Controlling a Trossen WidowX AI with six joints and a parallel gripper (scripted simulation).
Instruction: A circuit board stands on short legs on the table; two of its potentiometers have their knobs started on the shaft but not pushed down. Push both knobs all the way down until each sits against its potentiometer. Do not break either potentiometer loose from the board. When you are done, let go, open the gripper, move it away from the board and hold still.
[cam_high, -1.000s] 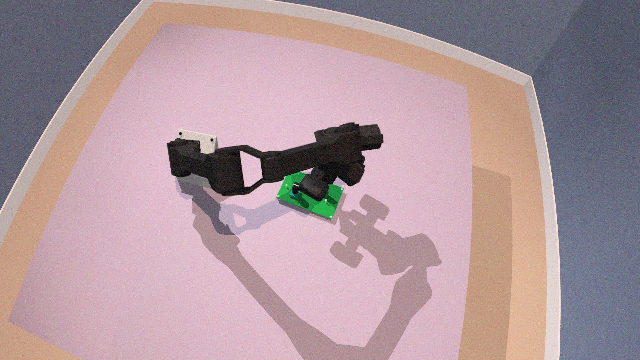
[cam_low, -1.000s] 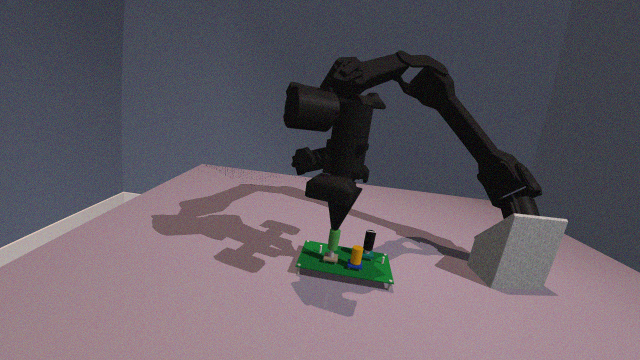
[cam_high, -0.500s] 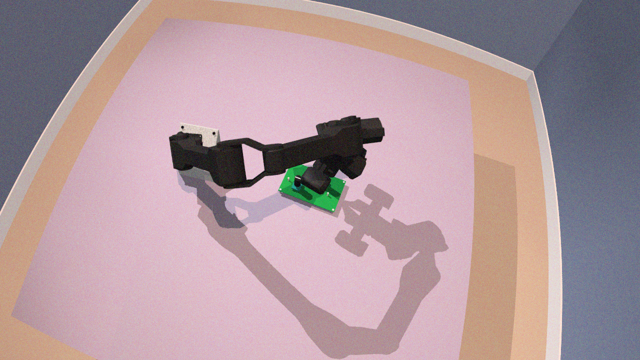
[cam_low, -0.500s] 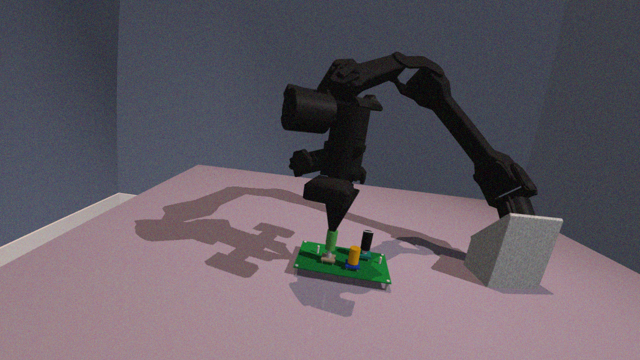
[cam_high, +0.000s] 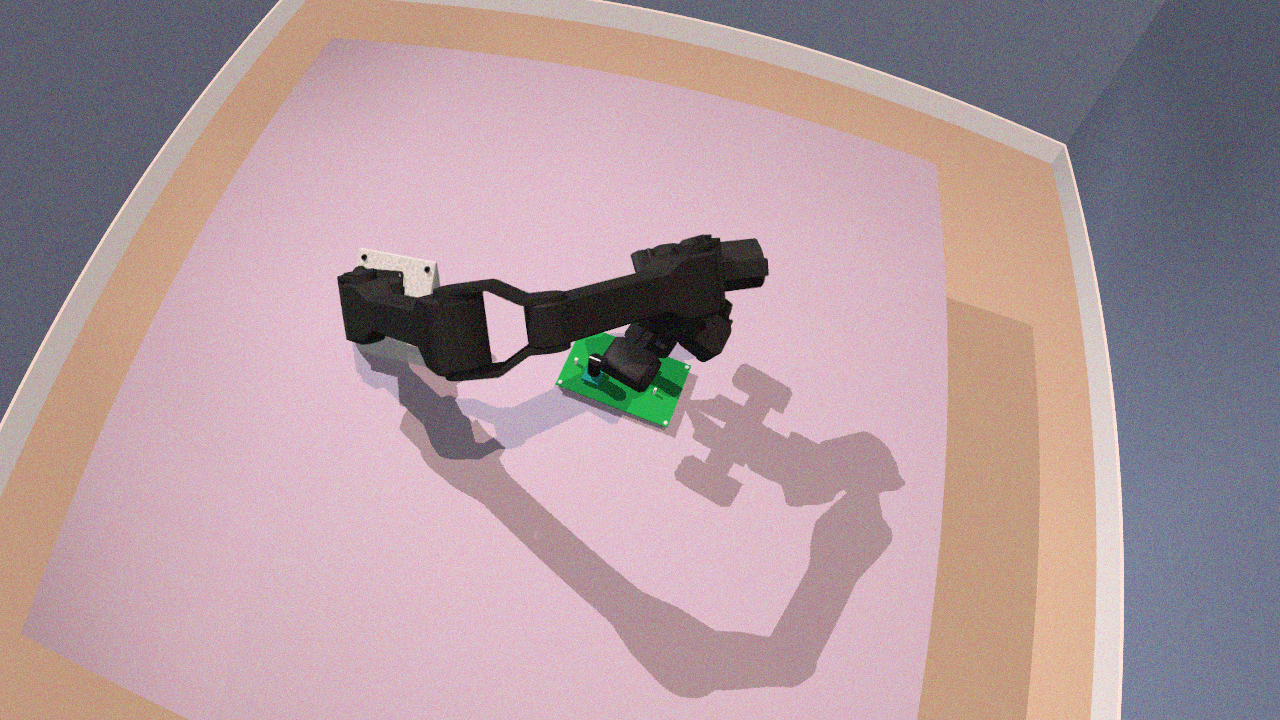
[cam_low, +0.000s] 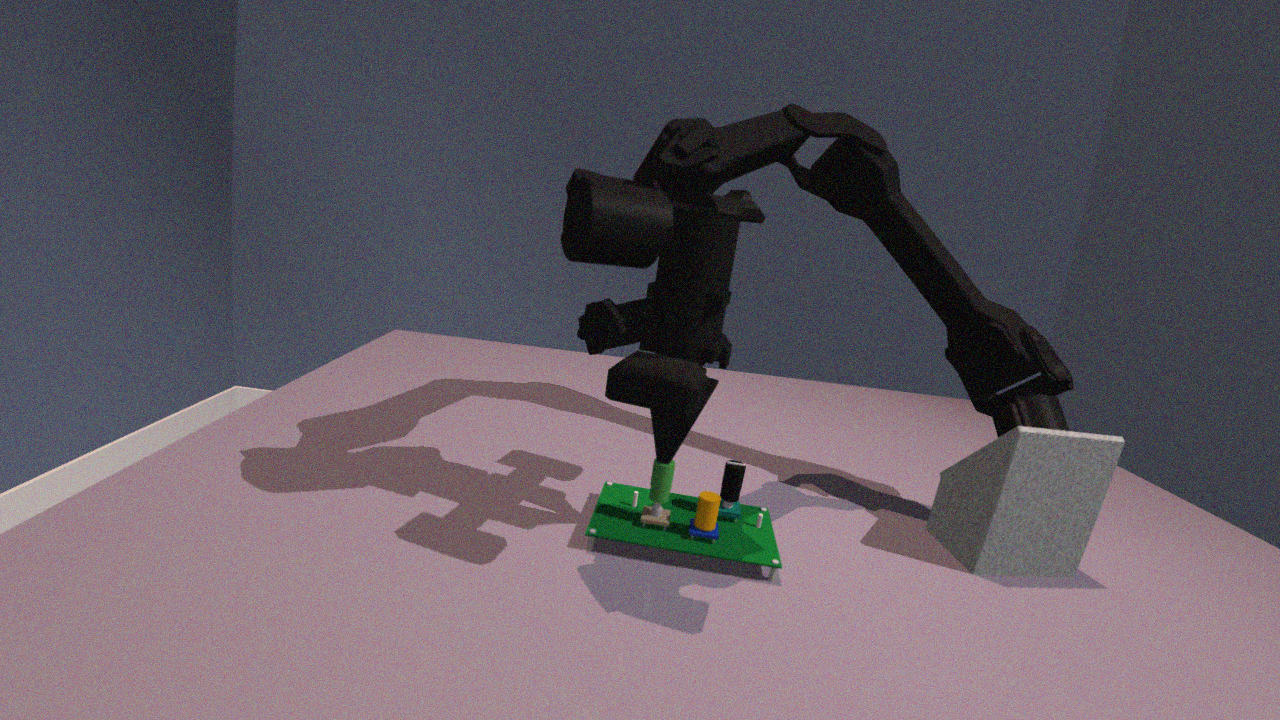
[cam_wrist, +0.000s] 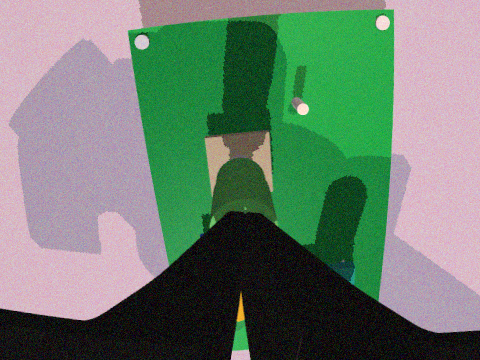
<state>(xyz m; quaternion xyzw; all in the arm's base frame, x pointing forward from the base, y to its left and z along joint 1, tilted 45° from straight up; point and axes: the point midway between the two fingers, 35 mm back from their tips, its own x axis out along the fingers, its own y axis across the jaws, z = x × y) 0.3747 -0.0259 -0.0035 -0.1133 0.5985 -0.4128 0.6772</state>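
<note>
The green circuit board (cam_high: 646, 411) (cam_low: 617, 530) (cam_wrist: 340, 50) stands on short legs. The green knob (cam_low: 661, 483) (cam_wrist: 242, 182) stands upright over the beige potentiometer (cam_low: 655, 517) (cam_wrist: 215, 155), with a grey stretch of shaft showing between them. My gripper (cam_low: 663, 459) (cam_wrist: 242, 228) is shut and empty, its tips at the top of the green knob, seemingly touching it. The black knob (cam_high: 594, 364) (cam_low: 732, 481) stands above the teal potentiometer (cam_low: 730, 512) (cam_wrist: 345, 270), with a little shaft showing below it. In the top view my fingertips are hidden.
An orange knob (cam_low: 707, 511) (cam_wrist: 241, 311) sits low on a blue potentiometer (cam_low: 704, 531), close to the green knob. Thin white posts (cam_low: 635, 498) (cam_low: 759, 519) (cam_wrist: 302, 108) stand on the board. A speckled grey block (cam_low: 1047, 505) is at the arm's base.
</note>
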